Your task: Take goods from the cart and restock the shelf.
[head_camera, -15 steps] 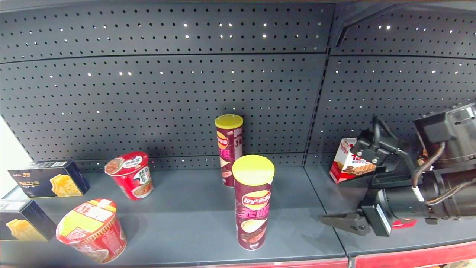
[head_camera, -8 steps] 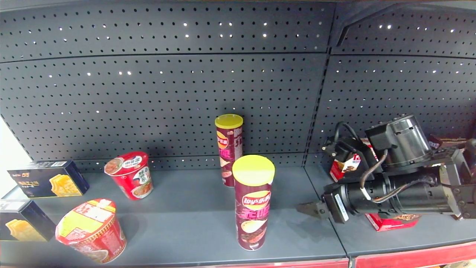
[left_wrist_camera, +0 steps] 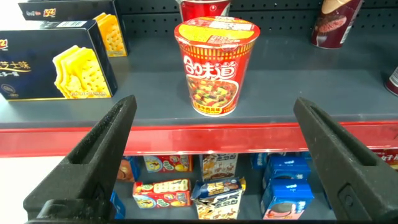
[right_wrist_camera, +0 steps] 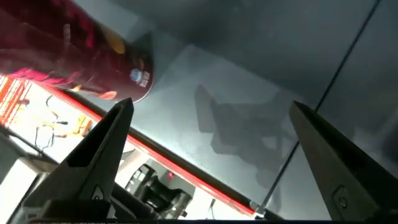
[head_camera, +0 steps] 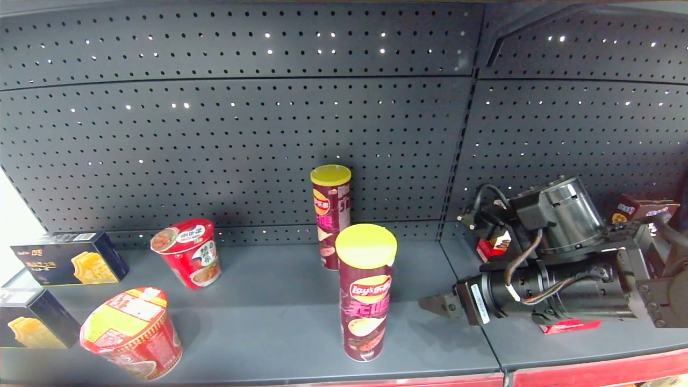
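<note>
Head view: right gripper (head_camera: 432,305) low over shelf (head_camera: 269,322), fingers spread, empty, tips near front chips can (head_camera: 366,293). Red box (head_camera: 570,325) lies on shelf under arm. Risk: leftward sweep topples tall can off front edge. Left gripper (left_wrist_camera: 214,102) fingers spread, empty, facing noodle cup (left_wrist_camera: 216,68).

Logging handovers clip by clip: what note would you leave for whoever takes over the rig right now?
Left claw: open, empty, facing the shelf front before the near noodle cup.
Right claw: open, empty, low over the shelf, right of the front chip can.
On the shelf: two chip cans, two noodle cups, two cracker boxes at left. A red box lies under the right arm, a wafer box behind it.
Done: these goods are shelved.
Left: probably move the right arm further left toward the front chip can and fetch more from the cart.
</note>
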### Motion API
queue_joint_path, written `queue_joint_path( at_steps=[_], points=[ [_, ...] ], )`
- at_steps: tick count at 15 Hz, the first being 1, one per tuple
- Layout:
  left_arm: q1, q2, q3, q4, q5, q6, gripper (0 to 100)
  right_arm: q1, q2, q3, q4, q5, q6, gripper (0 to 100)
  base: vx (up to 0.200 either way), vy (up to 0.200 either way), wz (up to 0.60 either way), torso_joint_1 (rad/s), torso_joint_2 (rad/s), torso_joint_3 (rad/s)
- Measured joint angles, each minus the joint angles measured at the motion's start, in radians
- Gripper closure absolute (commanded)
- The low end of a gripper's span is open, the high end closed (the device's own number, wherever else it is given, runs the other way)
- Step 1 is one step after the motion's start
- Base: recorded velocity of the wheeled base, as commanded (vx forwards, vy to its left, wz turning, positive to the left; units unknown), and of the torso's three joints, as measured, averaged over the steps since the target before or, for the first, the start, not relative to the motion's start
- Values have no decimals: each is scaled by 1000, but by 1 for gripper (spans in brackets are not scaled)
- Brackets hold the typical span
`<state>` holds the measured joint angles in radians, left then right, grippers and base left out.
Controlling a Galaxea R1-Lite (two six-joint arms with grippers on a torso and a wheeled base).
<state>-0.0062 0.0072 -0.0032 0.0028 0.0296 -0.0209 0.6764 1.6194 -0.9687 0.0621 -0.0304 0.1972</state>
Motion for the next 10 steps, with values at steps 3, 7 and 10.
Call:
queue_joint_path(
  at_steps=[3,7,10],
  points=[
    [0,0,0,0,-1,0,0,27,21,-6,-4,-10,32,0,0,0,0,0,0,0],
    [0,0,0,0,0,0,0,52,58,-35,-8,-23,61,0,0,0,0,0,0,0],
    [0,0,0,0,1,0,0,68,87,-68,-8,-34,64,0,0,0,0,0,0,0]
  ],
)
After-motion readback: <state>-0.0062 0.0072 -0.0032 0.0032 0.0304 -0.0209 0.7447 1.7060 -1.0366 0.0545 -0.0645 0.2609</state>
